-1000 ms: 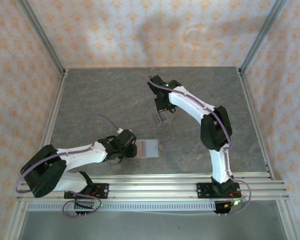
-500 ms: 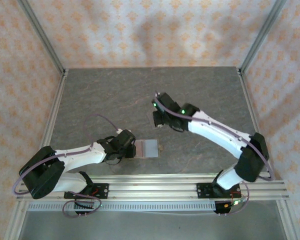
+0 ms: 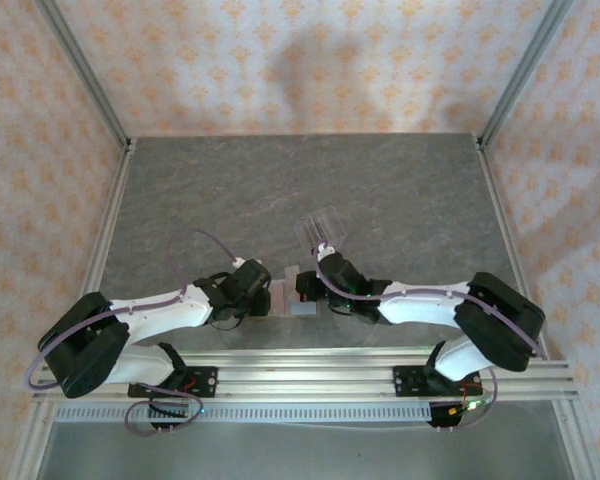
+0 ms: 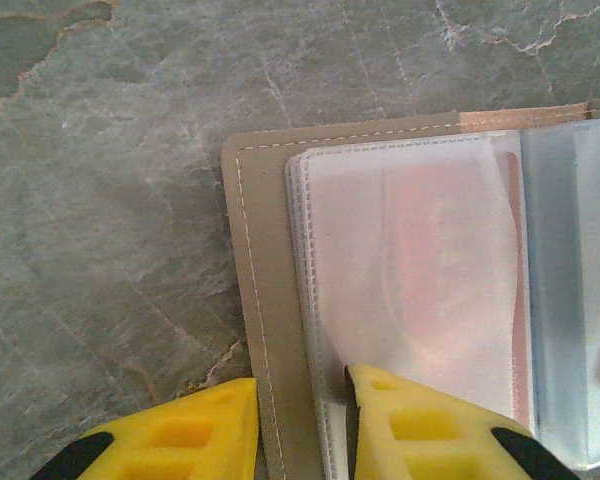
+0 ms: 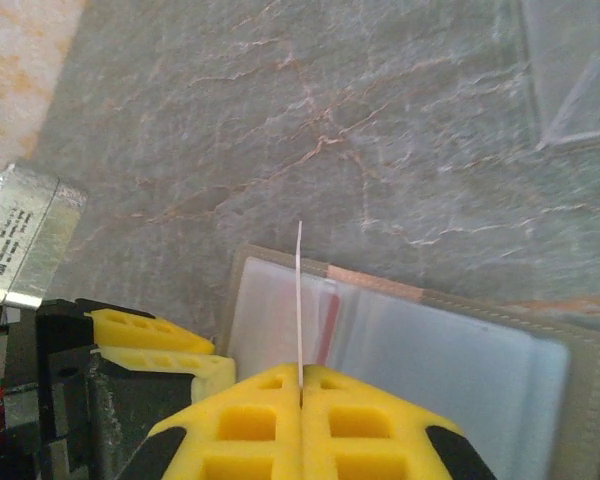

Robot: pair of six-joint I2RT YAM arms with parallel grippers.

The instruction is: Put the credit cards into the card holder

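Your right gripper is clenched on one card, which you see edge-on, just above the open card holder. Your left gripper stands astride the holder's edge, one finger on the clear sleeves and the other beside the cover; whether it pinches, you cannot tell. The holder lies flat on the grey stone-like table, with patterned walls around.
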